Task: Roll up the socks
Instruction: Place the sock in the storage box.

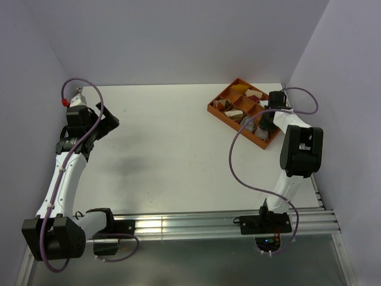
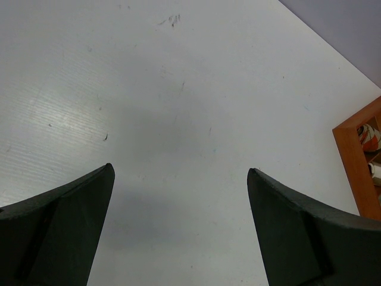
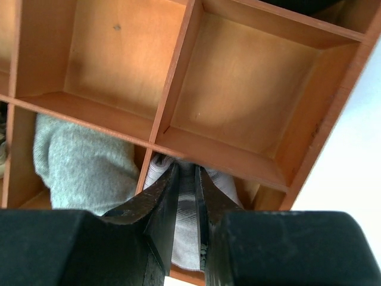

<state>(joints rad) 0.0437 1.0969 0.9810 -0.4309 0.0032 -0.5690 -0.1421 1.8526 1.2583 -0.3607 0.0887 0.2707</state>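
Right gripper (image 3: 187, 174) clenches on the grey sock (image 3: 186, 235) in the orange tray (image 3: 172, 77) compartment beneath it. Left gripper (image 2: 180, 170) gapes wide above the table (image 2: 178, 89).

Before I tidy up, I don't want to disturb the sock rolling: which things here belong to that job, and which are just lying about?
Job: sock, pinched by the right gripper; tray; left gripper, open above the table.
Lying about: yellow cloth; grey cloth in the next compartment, which I can't identify.
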